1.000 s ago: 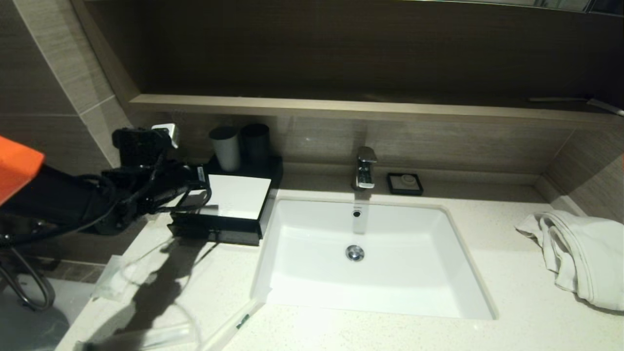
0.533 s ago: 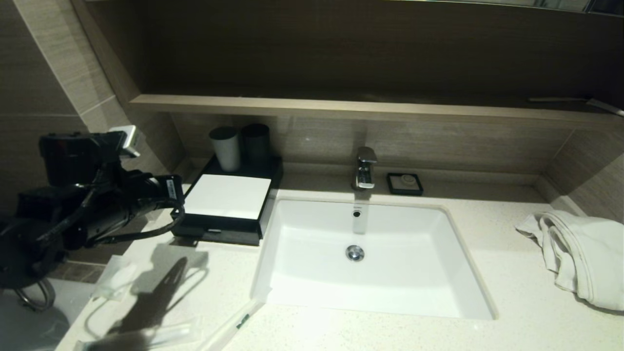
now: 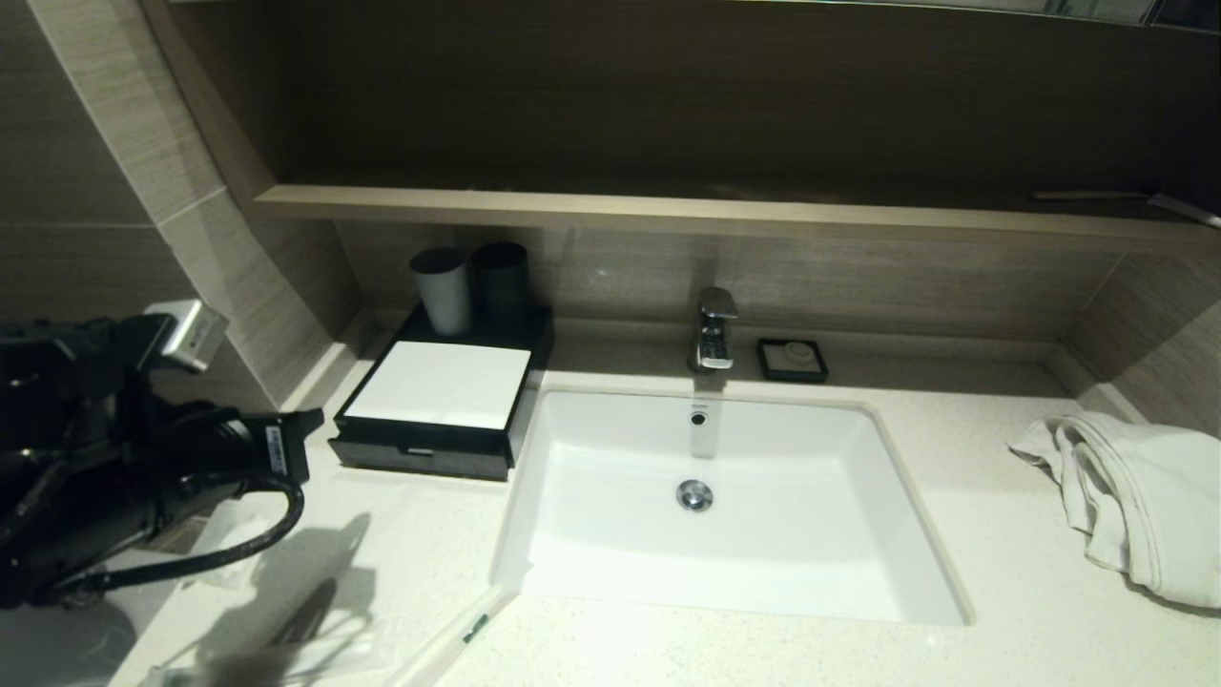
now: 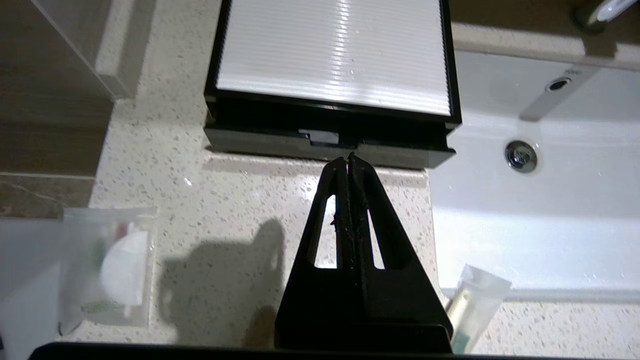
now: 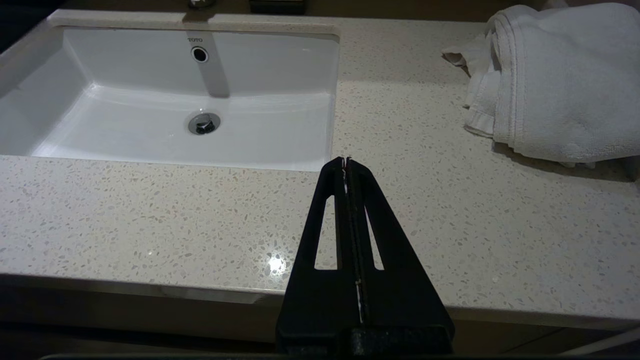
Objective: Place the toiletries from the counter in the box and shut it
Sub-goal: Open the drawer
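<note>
The black box with a white top panel stands on the counter left of the basin. Its drawer front stands out a little from the case. My left gripper is shut and empty, held above the counter in front of the drawer. A long sachet with a green mark lies at the basin's front left corner, and also shows in the left wrist view. A squarish clear packet lies at the counter's left edge. Another sachet lies at the near edge. My right gripper is shut and empty over the counter, right of the basin.
Two cups stand on the back of the box. The white basin with its tap takes up the middle. A black soap dish sits behind it. A white towel lies at the right. A tiled wall closes the left.
My left arm has drawn back from the box, to the left and toward me, with its gripper shut. The box and the sachets have not moved.
</note>
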`<state>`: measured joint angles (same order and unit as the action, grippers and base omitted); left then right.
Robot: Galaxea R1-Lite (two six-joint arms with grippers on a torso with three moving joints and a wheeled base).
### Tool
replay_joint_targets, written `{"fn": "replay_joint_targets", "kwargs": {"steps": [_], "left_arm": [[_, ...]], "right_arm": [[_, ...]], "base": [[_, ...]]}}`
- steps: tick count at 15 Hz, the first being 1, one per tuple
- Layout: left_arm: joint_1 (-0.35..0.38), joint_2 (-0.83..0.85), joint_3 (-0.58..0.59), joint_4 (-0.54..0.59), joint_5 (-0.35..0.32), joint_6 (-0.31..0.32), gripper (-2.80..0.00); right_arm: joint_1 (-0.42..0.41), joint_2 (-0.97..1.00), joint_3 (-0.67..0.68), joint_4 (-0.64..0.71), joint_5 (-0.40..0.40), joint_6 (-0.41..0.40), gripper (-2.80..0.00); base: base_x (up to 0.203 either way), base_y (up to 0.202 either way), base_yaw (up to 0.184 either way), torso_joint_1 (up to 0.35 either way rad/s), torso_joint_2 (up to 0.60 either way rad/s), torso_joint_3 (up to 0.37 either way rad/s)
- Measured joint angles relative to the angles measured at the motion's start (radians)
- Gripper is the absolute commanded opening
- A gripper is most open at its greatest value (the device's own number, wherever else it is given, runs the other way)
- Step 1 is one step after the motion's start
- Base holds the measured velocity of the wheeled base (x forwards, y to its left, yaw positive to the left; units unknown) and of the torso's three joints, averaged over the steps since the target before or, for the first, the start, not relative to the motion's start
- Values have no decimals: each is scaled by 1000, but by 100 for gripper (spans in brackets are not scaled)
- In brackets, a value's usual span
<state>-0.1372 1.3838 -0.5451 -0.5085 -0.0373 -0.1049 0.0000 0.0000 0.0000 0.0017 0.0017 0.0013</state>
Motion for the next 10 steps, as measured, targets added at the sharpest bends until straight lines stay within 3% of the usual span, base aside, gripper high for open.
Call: {"fn": "replay_joint_targets", "kwargs": {"steps": [7, 10], "left_arm": [[-1, 83, 53, -14, -23, 4, -280], [-4, 170, 50, -98, -21, 7, -280]], "right_arm": [[0, 0, 0, 0, 0, 0, -280], [0, 0, 0, 0, -1, 0, -280]], "base": [[0, 0, 0, 0, 0, 0], [0, 0, 0, 0, 0, 0]]}}
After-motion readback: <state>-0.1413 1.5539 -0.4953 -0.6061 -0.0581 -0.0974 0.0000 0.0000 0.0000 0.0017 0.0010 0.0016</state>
